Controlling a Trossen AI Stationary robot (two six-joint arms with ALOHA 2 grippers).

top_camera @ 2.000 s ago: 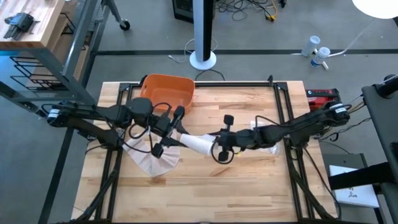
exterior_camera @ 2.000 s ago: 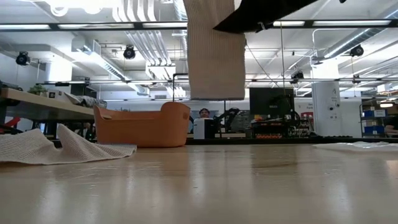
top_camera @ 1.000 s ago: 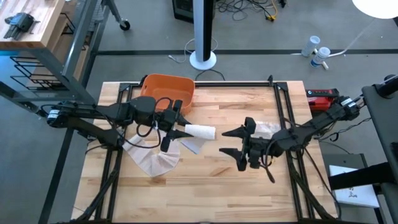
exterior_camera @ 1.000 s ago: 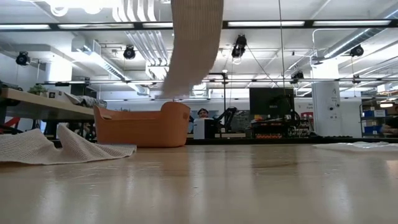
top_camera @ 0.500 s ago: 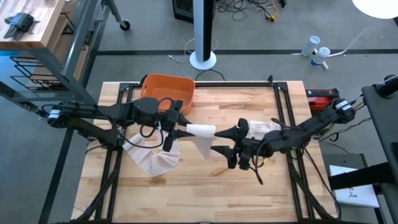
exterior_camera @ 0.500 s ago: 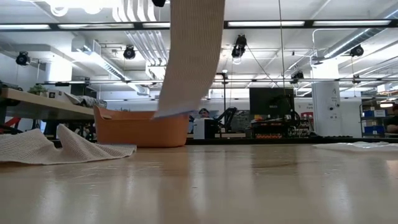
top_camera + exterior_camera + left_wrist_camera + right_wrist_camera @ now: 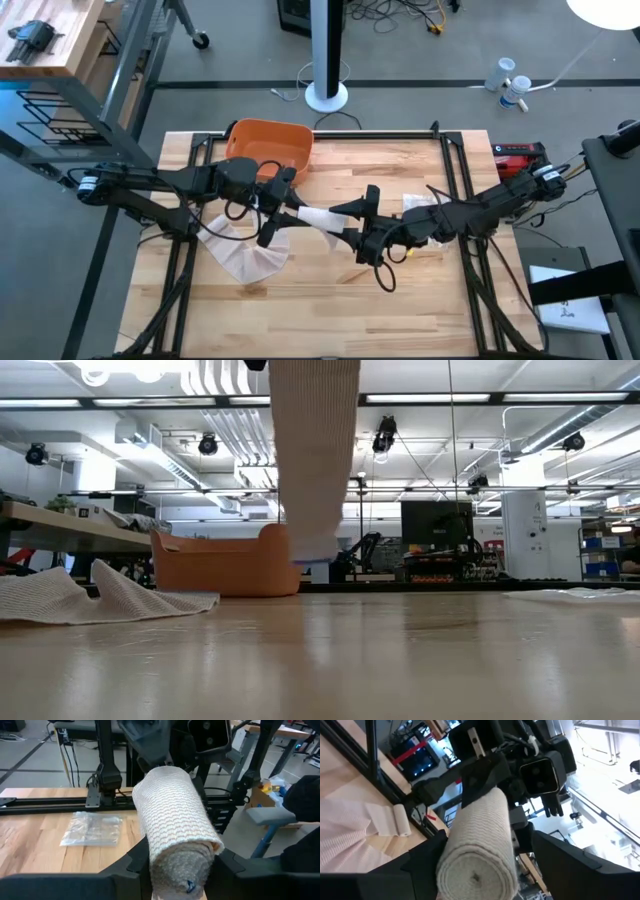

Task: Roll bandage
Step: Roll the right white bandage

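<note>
— Two arms over one desk (image 7: pixel 400 300); what fills the frame?
— Biggest is the desk, wooden, across the centre of the high view. At its upper left sits an orange tub (image 7: pixel 268 146). Lower left of centre lies a loose white cloth (image 7: pixel 245 258).
— And the bandage?
— The roll (image 7: pixel 318 218) hangs in the air at mid-frame, between both tools. In the low view its free end (image 7: pixel 314 455) drops from the top edge, above the desktop.
— How do the tools stand?
— The left tool (image 7: pixel 285 212) is closed on one end of the roll; its fingers (image 7: pixel 131 865) flank the roll in the left wrist view. The right tool (image 7: pixel 352 222) sits at the other end, fingers either side of the roll, but whether they press it I cannot tell.
— Anything smaller?
— A clear packet (image 7: pixel 92 827) on the desk, and a small spare roll (image 7: pixel 400 819).
</note>
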